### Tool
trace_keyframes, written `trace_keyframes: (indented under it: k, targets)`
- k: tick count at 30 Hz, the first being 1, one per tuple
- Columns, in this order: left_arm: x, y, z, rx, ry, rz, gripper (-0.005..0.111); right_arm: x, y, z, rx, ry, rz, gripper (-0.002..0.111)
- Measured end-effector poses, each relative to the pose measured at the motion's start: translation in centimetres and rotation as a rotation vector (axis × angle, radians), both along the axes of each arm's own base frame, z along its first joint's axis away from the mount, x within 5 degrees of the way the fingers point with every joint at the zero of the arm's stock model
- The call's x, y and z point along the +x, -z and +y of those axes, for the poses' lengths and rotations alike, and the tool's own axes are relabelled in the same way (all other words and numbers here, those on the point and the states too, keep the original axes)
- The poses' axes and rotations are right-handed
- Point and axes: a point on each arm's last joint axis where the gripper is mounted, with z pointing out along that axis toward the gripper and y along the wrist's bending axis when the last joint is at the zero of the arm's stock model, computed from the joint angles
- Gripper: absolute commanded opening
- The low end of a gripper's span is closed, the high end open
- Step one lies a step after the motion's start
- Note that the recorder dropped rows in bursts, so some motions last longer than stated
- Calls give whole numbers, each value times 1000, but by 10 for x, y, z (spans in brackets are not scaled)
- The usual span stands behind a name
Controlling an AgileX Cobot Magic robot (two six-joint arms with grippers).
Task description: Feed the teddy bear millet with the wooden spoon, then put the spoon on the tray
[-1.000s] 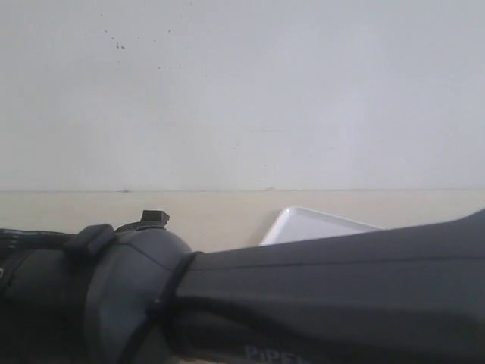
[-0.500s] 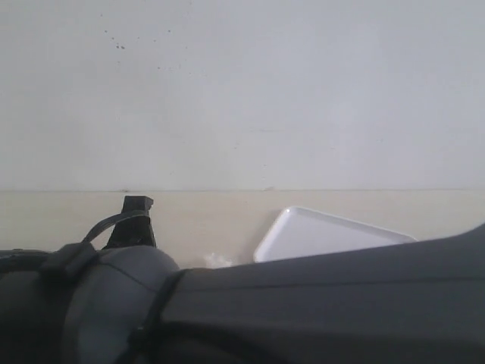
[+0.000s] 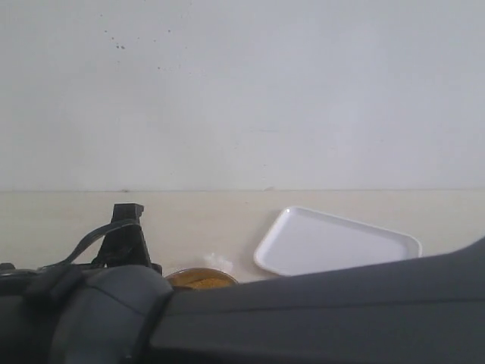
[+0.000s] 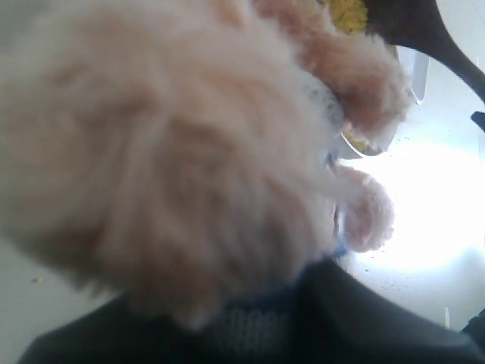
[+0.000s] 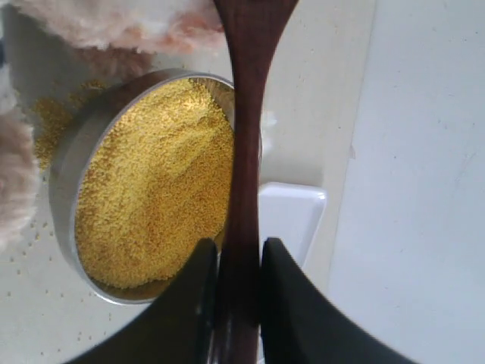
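Pale surface (image 3: 197, 220) carries millet (image 5: 151, 189) beside the teddy bear (image 4: 174, 152), tray (image 3: 333, 243) near. My right jaws clamp the wooden spoon (image 5: 244, 152) handle; left jaws, cannot tell. I'd keep it level; the mouth is probably close.

Right gripper (image 5: 239, 262): fingers clamped on spoon (image 5: 248, 114) handle. Arm (image 3: 318, 318): dark, lying low across the exterior view's foreground.

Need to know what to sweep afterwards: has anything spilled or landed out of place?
Yes. Millet lies on the table outside the bowl, in a patch by its rim near the bear, with stray grains scattered around. Nothing else stands out.
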Motion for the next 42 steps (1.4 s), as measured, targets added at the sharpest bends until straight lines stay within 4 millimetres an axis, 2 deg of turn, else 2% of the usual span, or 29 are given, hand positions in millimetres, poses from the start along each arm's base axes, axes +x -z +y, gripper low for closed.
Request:
trace_keyframes:
  k: [7,13,25,29,42]
  targets:
    - [0,0,0,0,0,0,4,1,10,-6,-49,-7,-33,8]
    - [0,0,0,0,0,0,4,3,9,-5,-31,0,-80,8]
    - [0,0,0,0,0,0,4,-7,9,-1,17,10,-87,8]
    - [0,0,0,0,0,0,4,-13,9,2,19,-3,-91,8]
    - [0,0,0,0,0,0,4,-14,5,5,-1,-49,-162,8]
